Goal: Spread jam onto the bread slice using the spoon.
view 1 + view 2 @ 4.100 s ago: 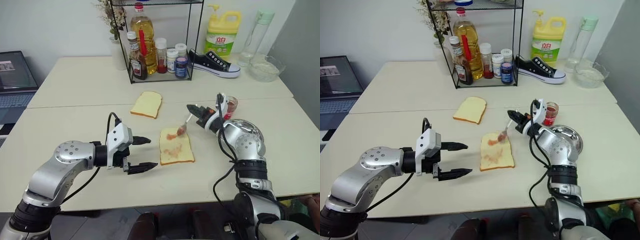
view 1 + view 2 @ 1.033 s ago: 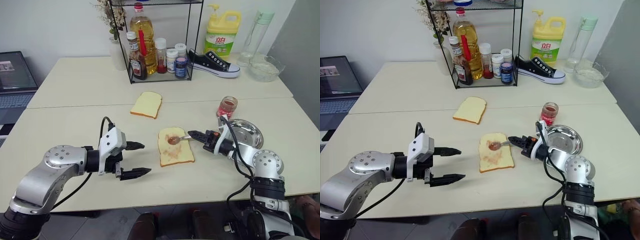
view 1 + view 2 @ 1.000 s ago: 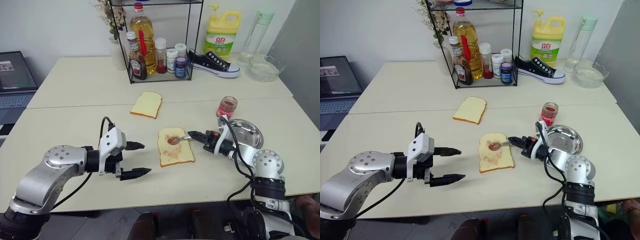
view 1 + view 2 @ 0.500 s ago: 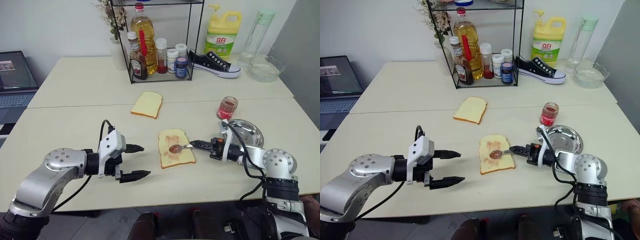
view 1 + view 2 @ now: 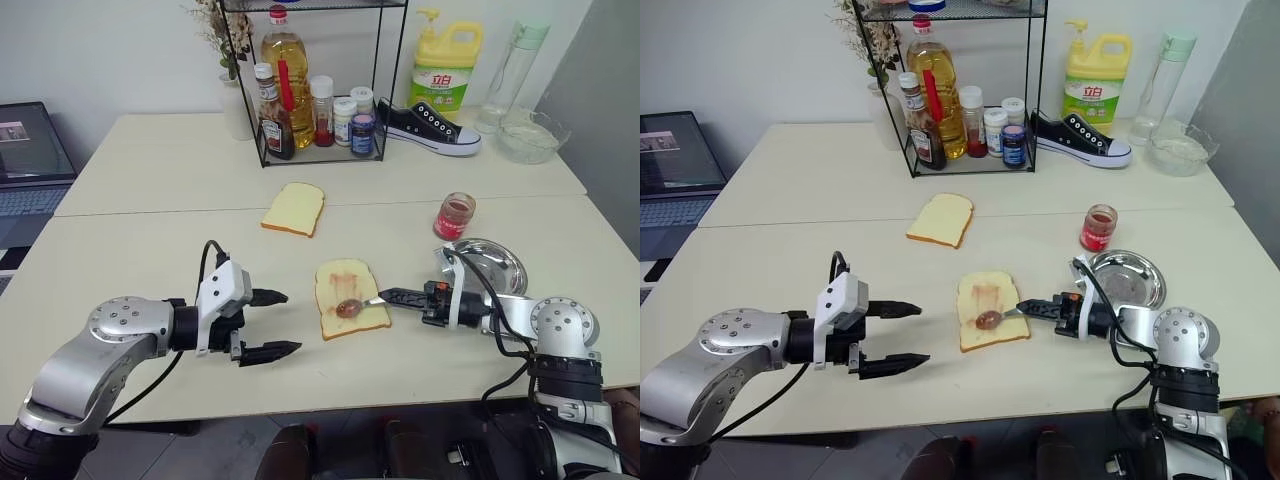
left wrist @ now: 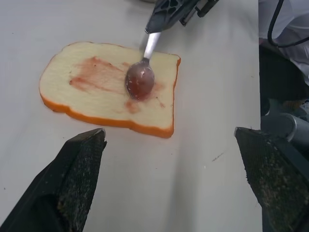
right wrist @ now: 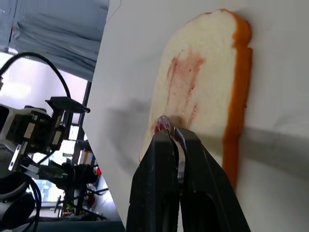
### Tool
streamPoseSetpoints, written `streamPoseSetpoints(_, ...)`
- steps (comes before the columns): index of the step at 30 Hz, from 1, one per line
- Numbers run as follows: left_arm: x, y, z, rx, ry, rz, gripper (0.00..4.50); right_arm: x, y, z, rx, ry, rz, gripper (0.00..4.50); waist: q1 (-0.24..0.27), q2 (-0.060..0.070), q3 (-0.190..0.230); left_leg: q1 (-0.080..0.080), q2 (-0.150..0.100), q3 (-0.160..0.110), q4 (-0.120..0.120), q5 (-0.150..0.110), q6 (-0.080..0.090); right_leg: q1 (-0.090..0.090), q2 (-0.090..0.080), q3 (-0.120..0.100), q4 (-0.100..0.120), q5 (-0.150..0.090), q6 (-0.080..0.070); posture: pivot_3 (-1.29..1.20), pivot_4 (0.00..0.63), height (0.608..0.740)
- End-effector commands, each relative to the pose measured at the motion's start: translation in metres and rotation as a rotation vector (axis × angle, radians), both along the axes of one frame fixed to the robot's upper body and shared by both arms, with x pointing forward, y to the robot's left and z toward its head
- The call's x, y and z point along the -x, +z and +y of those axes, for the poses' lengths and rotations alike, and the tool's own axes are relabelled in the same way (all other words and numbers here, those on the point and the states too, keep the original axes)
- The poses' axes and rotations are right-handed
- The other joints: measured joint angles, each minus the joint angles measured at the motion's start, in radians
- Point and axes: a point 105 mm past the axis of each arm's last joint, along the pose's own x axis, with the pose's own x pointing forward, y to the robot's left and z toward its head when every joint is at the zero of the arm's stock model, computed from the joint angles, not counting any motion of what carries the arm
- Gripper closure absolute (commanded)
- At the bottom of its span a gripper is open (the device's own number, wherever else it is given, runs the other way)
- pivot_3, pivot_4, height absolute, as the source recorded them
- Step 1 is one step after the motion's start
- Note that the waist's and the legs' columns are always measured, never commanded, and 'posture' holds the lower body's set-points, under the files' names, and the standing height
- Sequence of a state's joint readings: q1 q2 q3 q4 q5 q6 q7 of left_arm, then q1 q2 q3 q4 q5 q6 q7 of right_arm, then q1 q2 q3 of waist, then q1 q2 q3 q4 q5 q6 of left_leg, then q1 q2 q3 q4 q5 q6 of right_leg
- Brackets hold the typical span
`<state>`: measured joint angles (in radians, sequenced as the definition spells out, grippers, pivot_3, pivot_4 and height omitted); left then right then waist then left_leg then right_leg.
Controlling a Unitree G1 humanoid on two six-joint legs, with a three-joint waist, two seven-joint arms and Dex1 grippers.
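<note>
The bread slice (image 5: 347,283) lies flat on the table between my two grippers, streaked with red jam down its middle. My right gripper (image 5: 385,295) is shut on the handle of the spoon (image 5: 362,301). The spoon's bowl (image 6: 140,80) is loaded with dark red jam and rests on the slice near its front edge. In the right wrist view the two black fingers (image 7: 193,164) pinch the handle, with the bread (image 7: 207,67) just beyond. My left gripper (image 5: 285,322) hovers open and empty to the left of the slice. The jam jar (image 5: 456,215) stands behind the right arm.
A round steel plate (image 5: 497,268) sits right of the slice beside my right forearm. A second plain bread slice (image 5: 294,208) lies further back. A wire rack of bottles (image 5: 316,100), a shoe (image 5: 430,126), a yellow detergent jug (image 5: 444,70) and a glass bowl (image 5: 528,138) line the far side.
My right gripper has drawn back, dragging the spoon's bowl from the far part of the slice to near its front edge. The left gripper stays open in place.
</note>
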<state>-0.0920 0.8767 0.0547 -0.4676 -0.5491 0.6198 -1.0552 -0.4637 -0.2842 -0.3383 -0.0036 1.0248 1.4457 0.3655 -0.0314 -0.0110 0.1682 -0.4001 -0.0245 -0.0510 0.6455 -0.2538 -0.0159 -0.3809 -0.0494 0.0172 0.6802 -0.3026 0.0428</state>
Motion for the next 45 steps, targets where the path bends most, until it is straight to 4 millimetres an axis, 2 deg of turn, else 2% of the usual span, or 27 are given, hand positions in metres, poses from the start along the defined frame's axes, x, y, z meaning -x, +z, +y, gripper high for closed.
streamPoseSetpoints(1,-0.005,0.013,0.000,-0.009,-0.011,-0.073,0.00,-0.020,0.042,-0.010,-0.071,-0.109,-0.150,4.47,0.000,0.000,0.000,0.000,0.000,0.000,0.000,0.000,0.000,0.000,0.000,0.000,0.000,0.000,0.000,0.00,0.150,0.740)
streamPoseSetpoints(6,-0.025,0.025,0.005,-0.005,0.023,-0.134,0.00,-0.030,0.072,-0.024,-0.086,-0.228,-0.256,4.47,0.004,0.000,0.000,0.000,0.000,0.000,0.000,0.000,0.000,0.000,0.000,-0.001,0.000,0.000,0.000,0.00,0.150,0.740)
streamPoseSetpoints(10,-0.041,0.035,-0.006,0.001,-0.006,-0.159,0.00,-0.024,0.091,-0.044,-0.031,-0.349,-0.359,4.47,0.006,-0.001,0.001,-0.001,-0.001,-0.001,0.001,0.000,0.000,0.000,0.000,-0.001,0.000,0.000,0.000,0.00,0.150,0.740)
streamPoseSetpoints(12,-0.048,0.043,-0.019,0.023,-0.055,-0.185,0.00,-0.014,0.106,-0.063,-0.013,-0.419,-0.422,4.47,0.007,-0.001,0.001,-0.001,-0.002,0.000,0.000,0.000,0.000,0.000,0.000,-0.001,0.000,0.000,0.000,0.00,0.150,0.740)
streamPoseSetpoints(14,-0.060,0.059,-0.041,0.076,-0.122,-0.225,0.00,0.000,0.119,-0.093,0.062,-0.524,-0.484,4.47,0.018,-0.001,0.001,-0.001,-0.003,0.000,0.001,0.000,0.000,0.000,0.000,-0.001,-0.001,0.000,0.000,0.00,0.150,0.740)
streamPoseSetpoints(16,-0.067,0.068,-0.061,0.111,-0.176,-0.248,0.00,0.011,0.122,-0.112,0.117,-0.597,-0.497,4.47,0.025,-0.003,0.002,-0.003,-0.005,-0.002,0.002,0.000,0.000,0.000,0.000,-0.002,-0.001,0.000,0.000,0.00,0.150,0.740)
streamPoseSetpoints(23,-0.072,0.059,-0.131,0.123,-0.406,-0.286,0.00,0.037,0.097,-0.159,0.290,-0.730,-0.389,4.47,0.007,-0.004,0.003,-0.001,-0.005,0.002,0.001,0.000,0.001,0.001,-0.001,0.000,-0.001,0.000,0.001,0.00,0.150,0.740)
streamPoseSetpoints(26,-0.072,0.052,-0.148,0.112,-0.474,-0.288,0.00,0.043,0.085,-0.167,0.306,-0.733,-0.332,4.47,-0.002,-0.005,0.003,-0.001,-0.004,0.002,0.001,0.000,0.001,0.001,0.001,0.000,0.000,0.000,0.001,0.00,0.150,0.740)
streamPoseSetpoints(29,-0.077,0.048,-0.162,0.118,-0.495,-0.321,0.00,0.044,0.064,-0.178,0.306,-0.749,-0.245,4.47,0.000,-0.005,0.003,-0.001,-0.002,0.002,0.001,0.000,0.001,0.002,0.003,0.000,0.000,0.000,0.001,0.00,0.150,0.740)
streamPoseSetpoints(36,-0.084,0.043,-0.181,0.155,-0.487,-0.342,0.00,0.032,0.030,-0.198,0.261,-0.795,-0.115,4.47,0.003,-0.005,0.003,-0.001,-0.002,0.002,0.002,0.000,0.001,0.002,0.004,0.000,-0.001,0.000,0.001,0.00,0.150,0.740)
streamPoseSetpoints(42,-0.087,0.042,-0.182,0.160,-0.470,-0.353,0.00,0.027,0.015,-0.201,0.230,-0.781,-0.067,4.47,0.002,-0.005,0.003,-0.001,-0.002,0.002,0.002,0.000,0.001,0.002,0.004,0.000,-0.001,0.000,0.001,0.00,0.150,0.740)
streamPoseSetpoints(45,-0.089,0.043,-0.181,0.160,-0.459,-0.359,0.00,0.025,0.003,-0.212,0.254,-0.818,-0.030,4.47,0.003,-0.005,0.003,-0.001,-0.002,0.002,0.002,0.000,0.001,0.002,0.004,0.000,-0.001,0.000,0.001,0.00,0.150,0.740)
